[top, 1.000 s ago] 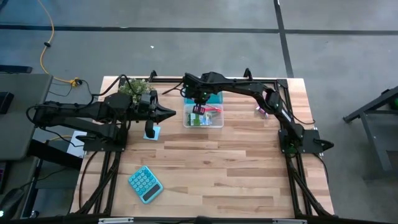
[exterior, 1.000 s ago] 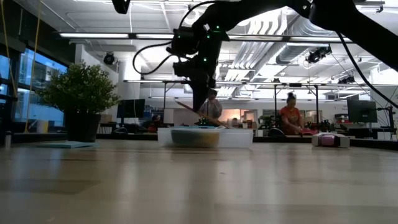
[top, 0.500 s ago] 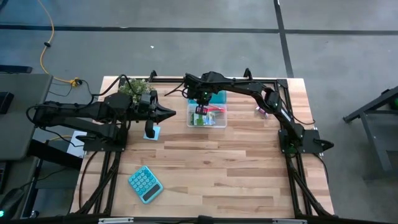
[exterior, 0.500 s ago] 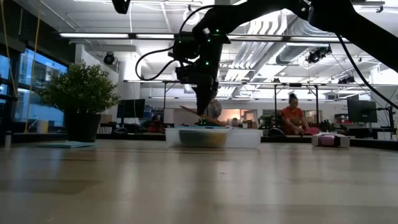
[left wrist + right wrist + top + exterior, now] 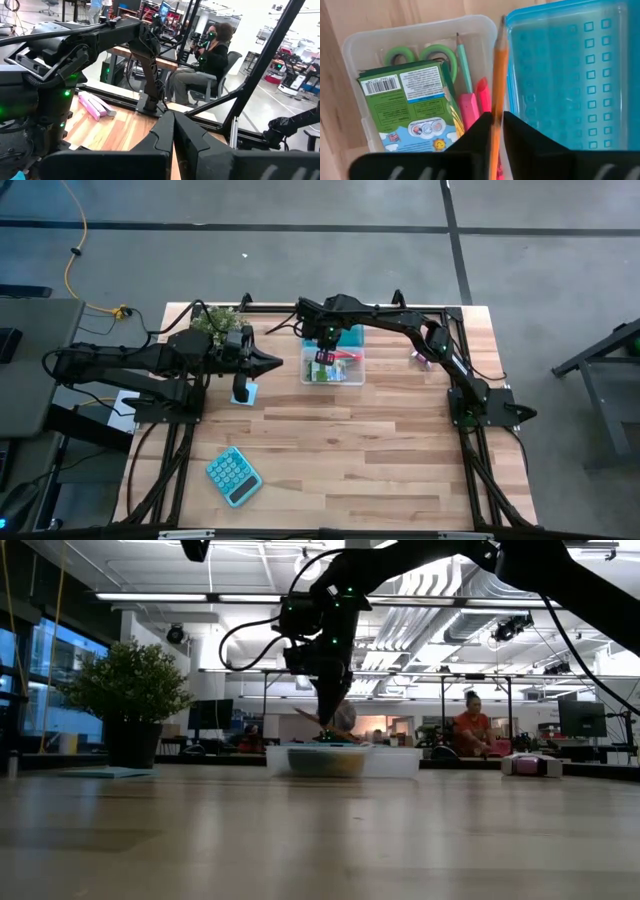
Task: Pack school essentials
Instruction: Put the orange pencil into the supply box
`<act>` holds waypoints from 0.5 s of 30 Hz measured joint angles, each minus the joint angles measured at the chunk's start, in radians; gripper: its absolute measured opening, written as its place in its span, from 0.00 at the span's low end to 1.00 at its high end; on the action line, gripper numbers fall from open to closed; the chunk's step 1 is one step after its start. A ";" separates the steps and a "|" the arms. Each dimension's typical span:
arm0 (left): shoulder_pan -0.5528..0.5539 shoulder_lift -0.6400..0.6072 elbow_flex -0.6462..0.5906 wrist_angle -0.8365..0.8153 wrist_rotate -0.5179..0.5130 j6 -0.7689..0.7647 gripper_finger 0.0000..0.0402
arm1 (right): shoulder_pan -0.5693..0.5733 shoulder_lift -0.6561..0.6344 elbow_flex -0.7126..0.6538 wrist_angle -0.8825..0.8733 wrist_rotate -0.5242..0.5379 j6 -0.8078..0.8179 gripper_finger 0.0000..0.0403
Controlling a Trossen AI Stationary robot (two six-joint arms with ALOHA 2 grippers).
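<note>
My right gripper [image 5: 322, 358] hangs over a clear plastic box [image 5: 310, 377] at the table's far middle, shut on an orange pencil [image 5: 499, 75]. Lying in the box are a green-backed crayon box [image 5: 405, 110], green-handled scissors [image 5: 440, 52], a teal pen [image 5: 465, 70], a pink eraser [image 5: 467, 107] and a pink-red pen [image 5: 482, 92]. The box's blue lid [image 5: 570, 75] lies beside it on the far side. A light-blue note pad [image 5: 246, 393] lies flat on the table under my left arm. My left gripper [image 5: 275, 361] waits shut, left of the box. My right gripper pinches the orange pencil's shaft [image 5: 496, 112] between its two fingers, coming from above and pointing down. The pencil runs along the fingers and sticks out past them, over the box wall next to the lid. Whether its tip touches the box I cannot tell.
A teal calculator [image 5: 233, 476] lies at the near left. A pink stapler [image 5: 422, 358] sits far right beside the right arm. A potted plant [image 5: 217, 320] stands at the far left. People sit in the room beyond the table. Bare wood spans the middle and near right.
The right gripper with the pencil has shifted a little toward the table's right edge, and the clear box has slid the same way along the table. In the last half second both have kept still.
</note>
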 joint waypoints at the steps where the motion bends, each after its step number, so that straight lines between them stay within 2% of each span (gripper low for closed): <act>1: 0.000 0.000 0.000 0.000 0.000 0.000 0.00 | 0.001 0.000 0.000 0.000 0.000 0.000 0.11; 9: 0.000 0.000 0.000 0.000 0.001 0.000 0.00 | 0.003 0.000 0.000 -0.001 -0.004 0.016 0.28; 15: 0.000 0.000 0.000 0.000 0.002 0.000 0.00 | 0.003 -0.013 0.000 -0.024 -0.023 0.015 0.31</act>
